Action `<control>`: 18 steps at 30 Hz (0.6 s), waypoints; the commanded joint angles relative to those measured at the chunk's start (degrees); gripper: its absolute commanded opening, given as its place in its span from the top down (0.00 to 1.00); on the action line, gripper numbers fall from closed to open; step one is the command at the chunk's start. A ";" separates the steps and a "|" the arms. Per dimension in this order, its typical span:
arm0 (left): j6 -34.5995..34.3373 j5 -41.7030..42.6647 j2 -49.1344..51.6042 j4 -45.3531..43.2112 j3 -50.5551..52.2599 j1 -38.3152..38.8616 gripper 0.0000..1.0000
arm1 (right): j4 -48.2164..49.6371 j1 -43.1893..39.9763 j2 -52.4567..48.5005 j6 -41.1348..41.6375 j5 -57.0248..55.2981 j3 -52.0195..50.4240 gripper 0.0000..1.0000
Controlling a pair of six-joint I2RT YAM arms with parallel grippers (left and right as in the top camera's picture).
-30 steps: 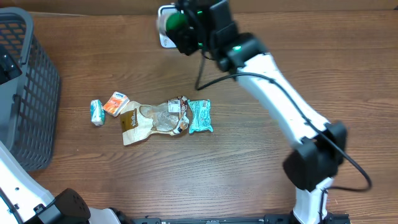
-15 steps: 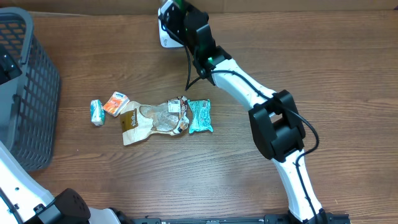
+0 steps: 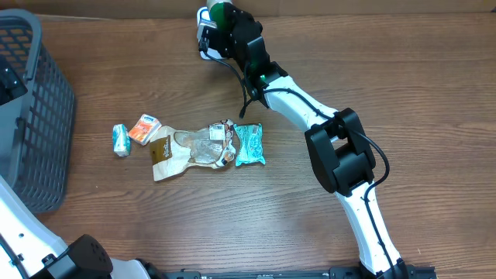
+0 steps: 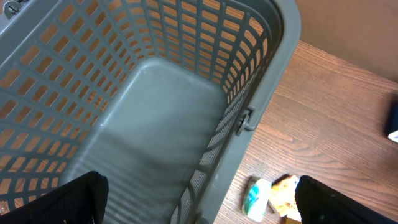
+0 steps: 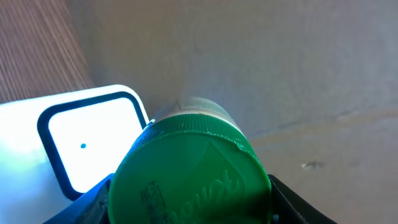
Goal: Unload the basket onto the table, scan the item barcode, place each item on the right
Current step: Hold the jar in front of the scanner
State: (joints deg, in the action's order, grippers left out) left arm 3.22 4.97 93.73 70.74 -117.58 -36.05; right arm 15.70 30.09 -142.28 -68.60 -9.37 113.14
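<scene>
Overhead, the right gripper point(image 3: 226, 19) reaches to the far edge of the tabletop point(image 3: 155, 225), its jaws clamped on the green-lidded jar point(image 3: 223, 9). It holds the jar right over the white scanner point(image 3: 204, 35). A second ago the jar hung a little nearer the middle of the tabletop and lower in the picture, with the arm's elbow stretched far out to the right. Now the elbow is folded in closer and the jar sits nearer the back wall.

From the right wrist, the green lid point(image 5: 189, 174) fills the lower part of the picture between the dark fingers point(image 5: 93, 199). The scanner's black-rimmed window point(image 5: 74, 143) lies just beside it on the left.

The left gripper point(image 4: 211, 199) hovers above the grey basket point(image 4: 267, 74), jaws wide apart and holding nothing.

On the tabletop the loose things lie where they lay before: a small teal packet point(image 3: 120, 140) and an orange packet point(image 3: 144, 128) side by side, then a tan pouch point(image 3: 167, 155) touching a clear packet point(image 3: 209, 143), and a teal packet point(image 3: 249, 144) at the right end of the row.
</scene>
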 commanded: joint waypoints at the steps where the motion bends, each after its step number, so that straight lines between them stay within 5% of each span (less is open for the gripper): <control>1: 0.87 0.44 0.13 -0.04 0.17 -0.02 0.01 | 1.36 -0.33 0.07 -3.93 0.66 1.42 0.66; 18: 0.87 0.44 0.13 -0.07 0.17 -0.02 0.00 | 1.57 -0.31 0.22 -2.25 1.84 1.42 0.66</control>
State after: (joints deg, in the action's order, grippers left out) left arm 3.22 4.97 93.73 70.74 -117.58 -36.05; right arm 15.99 30.04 -142.28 -72.18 -7.86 113.14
